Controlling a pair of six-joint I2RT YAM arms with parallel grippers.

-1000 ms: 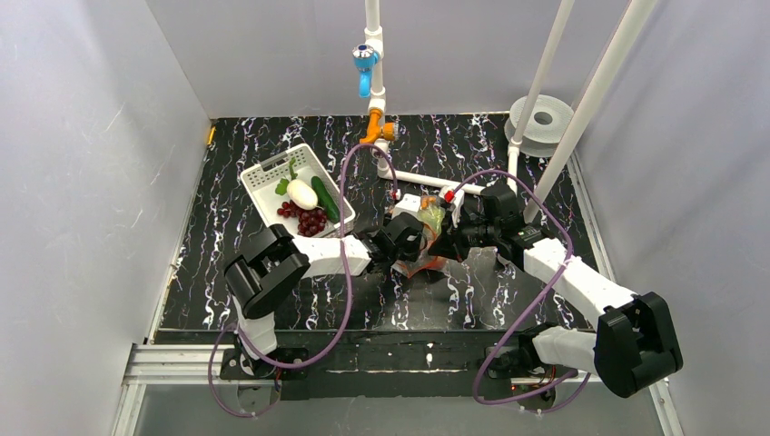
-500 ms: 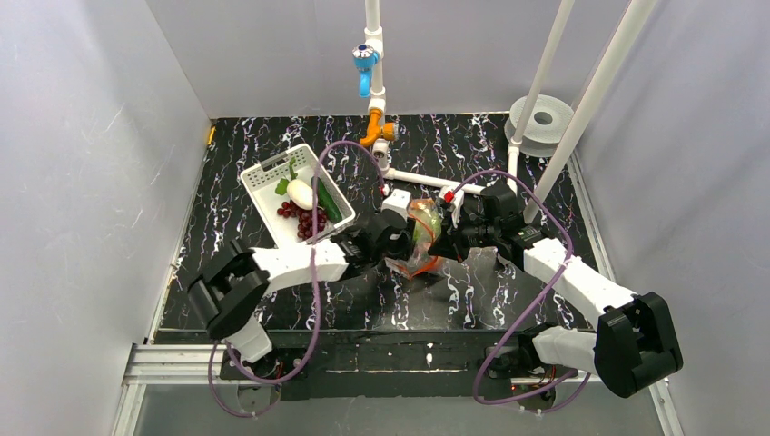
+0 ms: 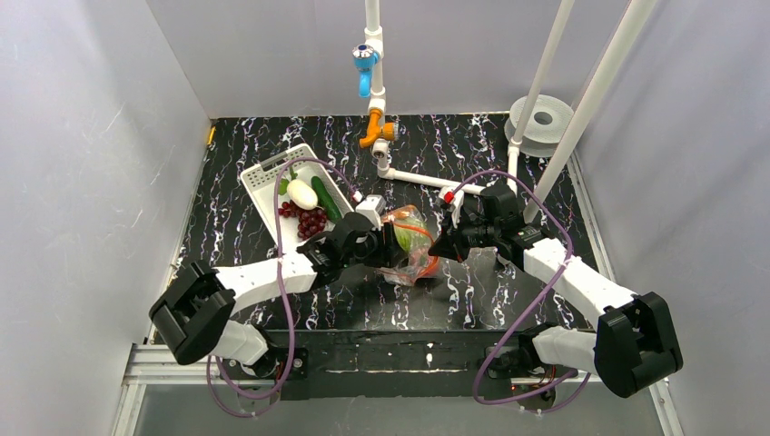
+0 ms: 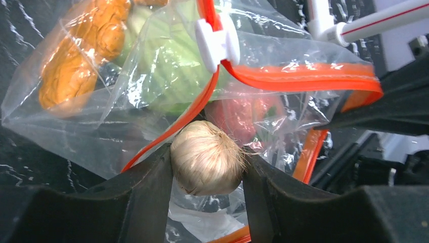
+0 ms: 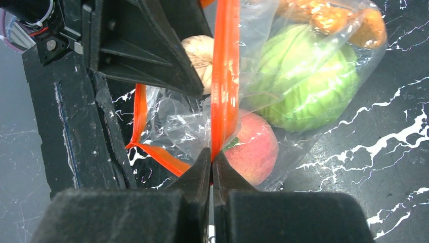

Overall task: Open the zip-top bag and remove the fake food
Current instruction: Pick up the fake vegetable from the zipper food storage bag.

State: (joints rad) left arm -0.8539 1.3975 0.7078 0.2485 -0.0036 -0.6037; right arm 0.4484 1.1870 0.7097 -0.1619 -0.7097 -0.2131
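The clear zip-top bag (image 3: 413, 238) lies mid-table with its mouth open. My right gripper (image 5: 212, 160) is shut on its orange-red zip strip (image 5: 225, 76); in the top view it (image 3: 439, 247) is at the bag's right edge. My left gripper (image 4: 207, 169) is shut on a beige garlic-like bulb (image 4: 206, 163) just outside the bag's mouth; in the top view it (image 3: 385, 251) is at the bag's left. Inside the bag are a green round vegetable (image 5: 303, 86), a pink-red peach (image 5: 253, 148) and orange pieces (image 4: 76, 66). The zip's white slider (image 4: 217, 43) sits on the strip.
A white slotted basket (image 3: 269, 175) at the back left holds a white egg-shaped piece (image 3: 301, 193), a dark green cucumber (image 3: 325, 198) and dark red grapes (image 3: 310, 221). White pipes with an orange fitting (image 3: 377, 132) and a white spool (image 3: 542, 123) stand at the back.
My left arm has drawn back to the left, its gripper now at the bag's left side with the bulb. The bag has shifted slightly left. The right gripper has stayed put on the strip.
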